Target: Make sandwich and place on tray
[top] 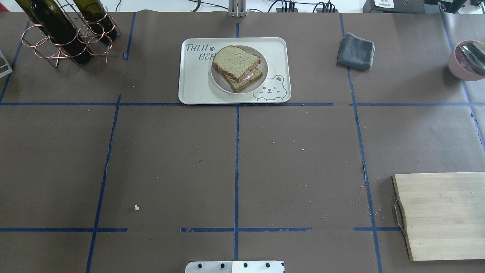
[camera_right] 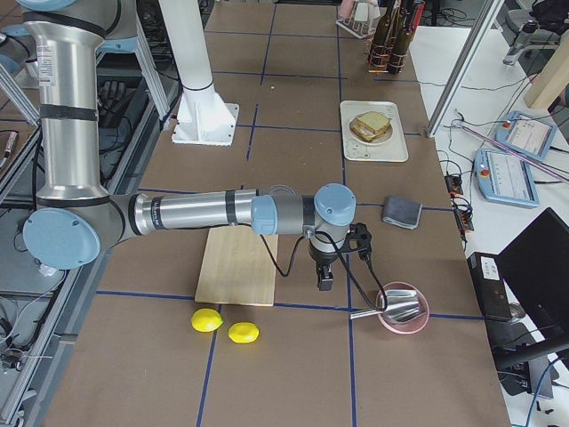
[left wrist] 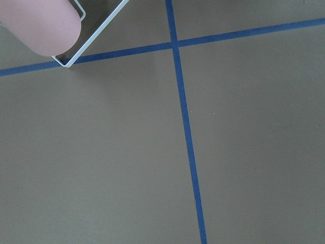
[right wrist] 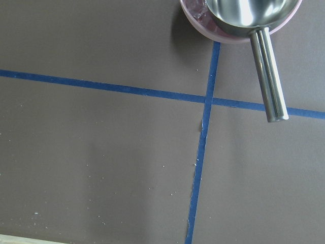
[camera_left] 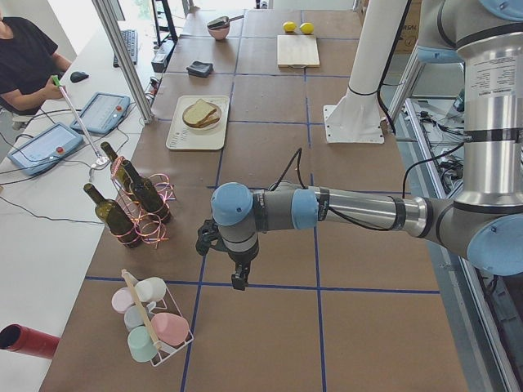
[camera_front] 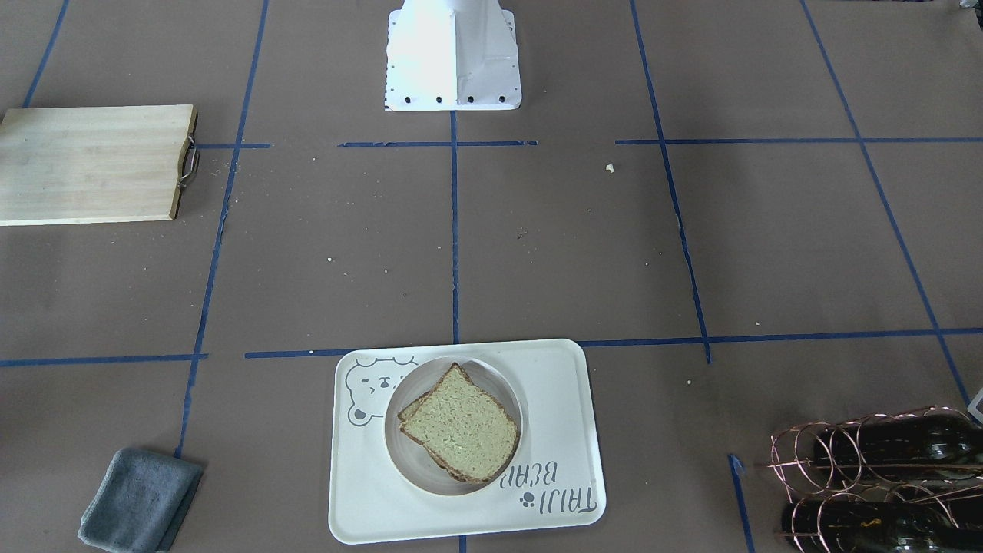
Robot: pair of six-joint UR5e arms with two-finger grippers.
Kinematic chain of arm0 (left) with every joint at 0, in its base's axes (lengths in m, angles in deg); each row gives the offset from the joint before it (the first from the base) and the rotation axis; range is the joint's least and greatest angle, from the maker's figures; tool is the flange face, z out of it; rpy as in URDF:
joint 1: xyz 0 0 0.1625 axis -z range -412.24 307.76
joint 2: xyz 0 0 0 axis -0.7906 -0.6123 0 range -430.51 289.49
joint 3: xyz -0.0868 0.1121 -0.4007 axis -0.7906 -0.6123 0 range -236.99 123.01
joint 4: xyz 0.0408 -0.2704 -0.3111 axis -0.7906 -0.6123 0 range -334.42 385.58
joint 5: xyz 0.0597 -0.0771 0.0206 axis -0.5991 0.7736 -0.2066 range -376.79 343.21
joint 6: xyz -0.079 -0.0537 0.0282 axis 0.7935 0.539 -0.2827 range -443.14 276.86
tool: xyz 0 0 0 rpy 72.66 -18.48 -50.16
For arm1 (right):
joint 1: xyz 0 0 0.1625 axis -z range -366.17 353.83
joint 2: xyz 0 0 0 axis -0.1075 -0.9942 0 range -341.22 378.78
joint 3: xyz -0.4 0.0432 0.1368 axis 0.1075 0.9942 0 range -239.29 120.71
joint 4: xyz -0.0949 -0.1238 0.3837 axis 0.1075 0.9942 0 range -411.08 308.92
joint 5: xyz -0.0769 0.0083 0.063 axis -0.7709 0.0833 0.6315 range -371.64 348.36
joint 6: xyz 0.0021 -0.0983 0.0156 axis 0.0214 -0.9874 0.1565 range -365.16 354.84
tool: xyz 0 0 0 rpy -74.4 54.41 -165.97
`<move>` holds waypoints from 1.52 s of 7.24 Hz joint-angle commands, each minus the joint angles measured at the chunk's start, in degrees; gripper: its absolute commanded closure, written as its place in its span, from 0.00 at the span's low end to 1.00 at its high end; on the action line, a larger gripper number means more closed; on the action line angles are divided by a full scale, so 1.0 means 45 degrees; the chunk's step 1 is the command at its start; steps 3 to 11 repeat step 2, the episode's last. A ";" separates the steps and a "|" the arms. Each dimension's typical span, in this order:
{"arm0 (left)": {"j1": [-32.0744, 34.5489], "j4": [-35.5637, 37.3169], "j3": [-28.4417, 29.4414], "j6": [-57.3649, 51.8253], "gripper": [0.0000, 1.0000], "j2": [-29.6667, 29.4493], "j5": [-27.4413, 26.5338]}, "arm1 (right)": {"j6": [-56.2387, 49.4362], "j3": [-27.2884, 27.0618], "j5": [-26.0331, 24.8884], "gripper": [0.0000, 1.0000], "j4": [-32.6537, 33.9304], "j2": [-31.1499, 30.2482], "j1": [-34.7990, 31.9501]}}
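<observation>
The left gripper [camera_left: 238,282] is hanging over the desk's left end; whether its jaws are spread I cannot tell. The sandwich [top: 237,68] is sitting on a plate [top: 219,84] in the tray [top: 193,89] at the far edge's middle. The right gripper [camera_right: 325,283] is hanging near the right end, its state likewise unclear.

**Sandwich [camera_front: 459,425] sitting on tray [camera_front: 568,399]**

The sandwich is resting on a round plate [camera_front: 503,384] that is lying on the tray, bottom centre. A cutting board [camera_front: 92,165] is sitting upper left, a grey cloth [camera_front: 138,499] lower left.

bottle rack [top: 64,40] left of tray [top: 194,84], cloth [top: 356,52] right
</observation>
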 commanded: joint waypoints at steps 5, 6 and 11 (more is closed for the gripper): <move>-0.0023 -0.0021 -0.0126 0.0027 0.00 -0.0475 -0.0035 | 0.0015 0.0000 0.0020 0.00 -0.0015 -0.0014 0.0000; -0.0023 -0.0021 -0.0126 0.0027 0.00 -0.0475 -0.0035 | 0.0015 0.0000 0.0020 0.00 -0.0015 -0.0014 0.0000; -0.0023 -0.0021 -0.0126 0.0027 0.00 -0.0475 -0.0035 | 0.0015 0.0000 0.0020 0.00 -0.0015 -0.0014 0.0000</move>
